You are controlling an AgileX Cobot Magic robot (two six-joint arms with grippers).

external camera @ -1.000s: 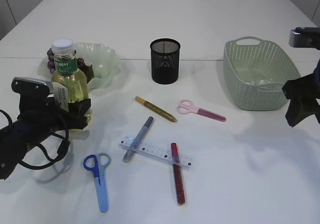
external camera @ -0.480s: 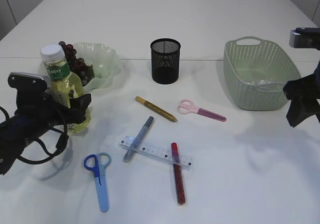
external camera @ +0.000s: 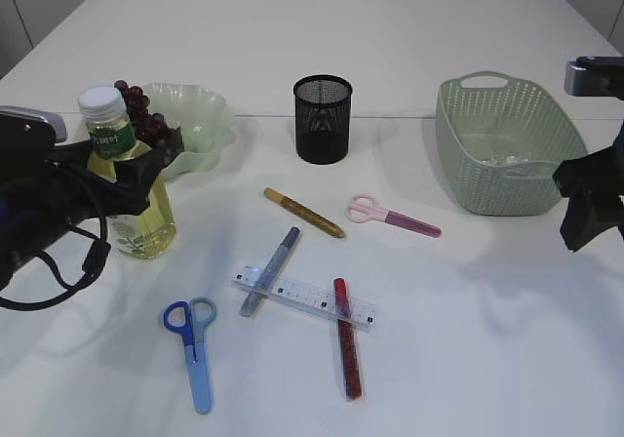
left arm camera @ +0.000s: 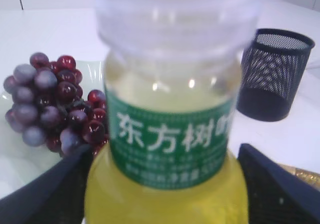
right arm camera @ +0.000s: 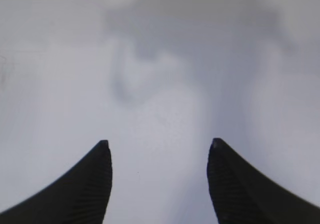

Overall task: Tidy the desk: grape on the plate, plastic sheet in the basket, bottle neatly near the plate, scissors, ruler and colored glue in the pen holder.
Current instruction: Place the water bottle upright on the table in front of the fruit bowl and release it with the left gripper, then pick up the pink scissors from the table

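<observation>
Chinese characters, 东方树叶, are showing in white on the green label of the clear plastic bottle of yellow drink point(left arm camera: 170, 134), which is standing upright beside the pale green scalloped plate point(external camera: 200, 125). Dark red grapes point(left arm camera: 50, 104) are lying on that plate. Black left gripper point(external camera: 132, 178) is sitting around the bottle with fingers spread wider than its body, so not gripping it. Black right gripper point(right arm camera: 159, 179) is hanging open over bare white table point(external camera: 468, 339), holding nothing; its arm is cut off at the frame's edge. Something clear and crumpled is glinting inside the green woven basket point(external camera: 507, 144), hard to make out. Black mesh pen holder point(external camera: 322, 118) is standing mid-table. I'm counting two scissors, blue point(external camera: 195, 349) and pink point(external camera: 390, 216), one clear ruler point(external camera: 302, 298), and three glitter glue tubes: gold point(external camera: 304, 213), silver-blue point(external camera: 270, 271), red point(external camera: 347, 339).
</observation>
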